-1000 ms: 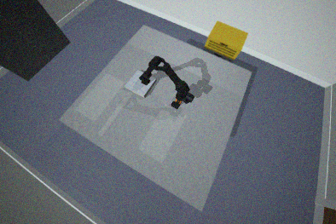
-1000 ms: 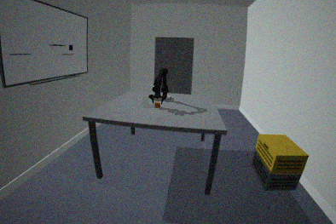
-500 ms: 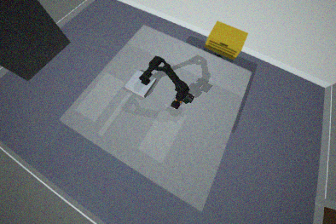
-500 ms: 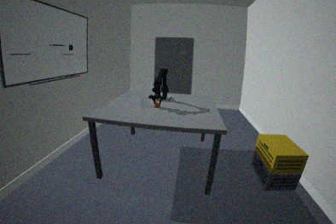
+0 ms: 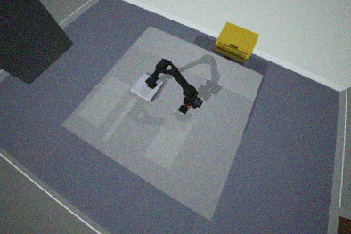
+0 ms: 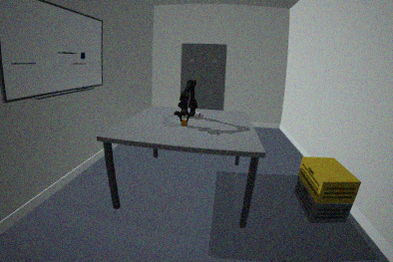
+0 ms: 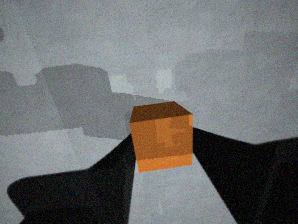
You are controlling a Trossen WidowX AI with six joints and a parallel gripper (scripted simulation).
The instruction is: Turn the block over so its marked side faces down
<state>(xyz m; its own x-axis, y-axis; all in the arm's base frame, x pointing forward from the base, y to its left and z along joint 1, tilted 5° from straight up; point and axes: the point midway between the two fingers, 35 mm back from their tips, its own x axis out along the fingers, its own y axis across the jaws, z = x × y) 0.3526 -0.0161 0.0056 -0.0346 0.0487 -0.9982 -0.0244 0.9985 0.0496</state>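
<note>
An orange block point(image 6: 184, 123) point(image 7: 161, 140) is between the two black fingers in the wrist view, with a finger against its left and right sides. One darker face and one brighter face with light and shadow patches show; I cannot tell which side is marked. My gripper point(image 7: 159, 133) is shut on the block. In the top view it reaches down over the table point(image 5: 196, 193) point(image 6: 145, 133), and the block is mostly hidden by it. The block is at or close to the table surface; a gap under it cannot be made out.
The arm's base stands on a pale plate point(image 5: 142, 92) on the table. Arm shadows fall across the table. A yellow-topped crate point(image 5: 237, 41) point(image 6: 329, 178) stands on the floor beyond the table edge, near the wall.
</note>
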